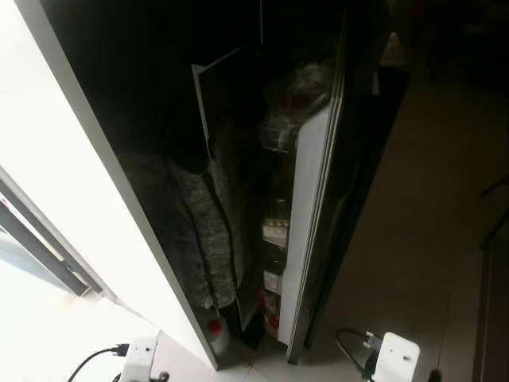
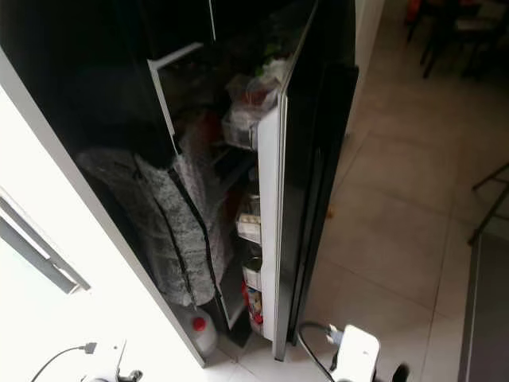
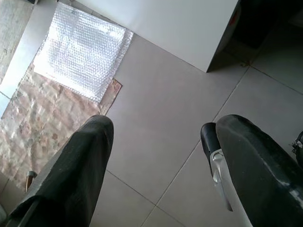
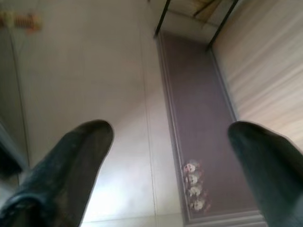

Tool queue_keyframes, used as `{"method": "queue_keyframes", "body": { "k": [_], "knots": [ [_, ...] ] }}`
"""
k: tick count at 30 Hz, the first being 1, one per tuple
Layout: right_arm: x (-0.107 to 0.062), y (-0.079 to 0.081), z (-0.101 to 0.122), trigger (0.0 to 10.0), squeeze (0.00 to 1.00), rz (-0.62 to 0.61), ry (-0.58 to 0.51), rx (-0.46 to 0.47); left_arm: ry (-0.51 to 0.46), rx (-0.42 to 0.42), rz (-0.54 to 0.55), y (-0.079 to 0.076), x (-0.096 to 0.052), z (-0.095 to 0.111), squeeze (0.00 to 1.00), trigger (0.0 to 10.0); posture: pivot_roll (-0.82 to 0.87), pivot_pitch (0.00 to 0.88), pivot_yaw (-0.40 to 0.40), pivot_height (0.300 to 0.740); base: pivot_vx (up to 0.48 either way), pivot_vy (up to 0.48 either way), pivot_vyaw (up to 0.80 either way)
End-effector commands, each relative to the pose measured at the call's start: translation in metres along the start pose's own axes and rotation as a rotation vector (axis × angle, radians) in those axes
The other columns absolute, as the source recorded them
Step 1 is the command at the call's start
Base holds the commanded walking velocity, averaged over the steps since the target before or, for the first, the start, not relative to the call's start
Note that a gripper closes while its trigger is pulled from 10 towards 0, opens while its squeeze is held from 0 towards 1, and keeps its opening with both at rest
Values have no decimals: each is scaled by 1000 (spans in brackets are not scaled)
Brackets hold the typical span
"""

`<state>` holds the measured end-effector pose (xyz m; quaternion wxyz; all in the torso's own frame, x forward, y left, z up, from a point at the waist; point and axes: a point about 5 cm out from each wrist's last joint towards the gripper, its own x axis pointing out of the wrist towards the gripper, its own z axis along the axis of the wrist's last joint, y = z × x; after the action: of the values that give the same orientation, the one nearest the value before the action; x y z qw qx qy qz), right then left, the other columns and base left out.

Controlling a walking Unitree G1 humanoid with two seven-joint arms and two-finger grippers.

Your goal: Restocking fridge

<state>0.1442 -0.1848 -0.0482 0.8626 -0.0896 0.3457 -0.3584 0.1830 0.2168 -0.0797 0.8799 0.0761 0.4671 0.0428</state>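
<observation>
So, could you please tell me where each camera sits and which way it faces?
Left eye: on the head, looking down at the open fridge; both wrists low in frame.
Right eye: beside it, same fridge and its door shelves.
Left wrist: along the open left gripper at floor tiles and bubble wrap.
Right wrist: along the open right gripper at tiles and a rug.
Both wrist views share the tiled floor.

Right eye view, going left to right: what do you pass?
Bright white wall → grey speckled cloth hanging at the fridge → stocked fridge shelves → open black fridge door → tiled floor → dark chair legs.
</observation>
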Motion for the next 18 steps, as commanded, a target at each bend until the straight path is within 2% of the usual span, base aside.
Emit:
{"method": "queue_keyframes", "body": {
  "k": [1, 2, 3, 5, 8, 11, 18],
  "knots": [
    [11, -16, -32, 10000, 0, -1, 156, 46, 19, 28, 2, 2, 0, -3, 0, 10000, -239, 12, 63, 740, 0, 0, 0],
    [57, -79, -32, 10000, 0, -94, 184, 108, 16, 27, 2, 2, 0, -3, 0, 10000, -239, 12, 63, 740, 0, 0, 0],
    [61, -86, -31, 10000, 0, -113, 181, 115, 15, 27, 2, 2, 0, -2, 0, 10000, -237, 10, 63, 740, 0, 0, 0],
    [62, -90, -29, 10000, 0, -134, 169, 124, 14, 27, 1, 2, 0, -2, 0, 10000, -237, 10, 63, 740, 0, 0, 0],
    [65, -104, -27, 10000, 0, -190, 139, 129, 12, 25, 0, 2, 0, -2, 0, 10000, -240, 12, 60, 740, 0, 0, 0],
    [67, -108, -26, 10000, 0, -213, 125, 121, 13, 25, -2, 1, 0, -3, 0, 10000, -240, 11, 59, 740, 0, 0, 0],
    [75, -118, -19, 10000, 0, -200, 72, 148, 16, 23, -3, 1, 0, -3, 0, 10000, -241, 12, 57, 740, 0, 0, 0]
  ]
}}
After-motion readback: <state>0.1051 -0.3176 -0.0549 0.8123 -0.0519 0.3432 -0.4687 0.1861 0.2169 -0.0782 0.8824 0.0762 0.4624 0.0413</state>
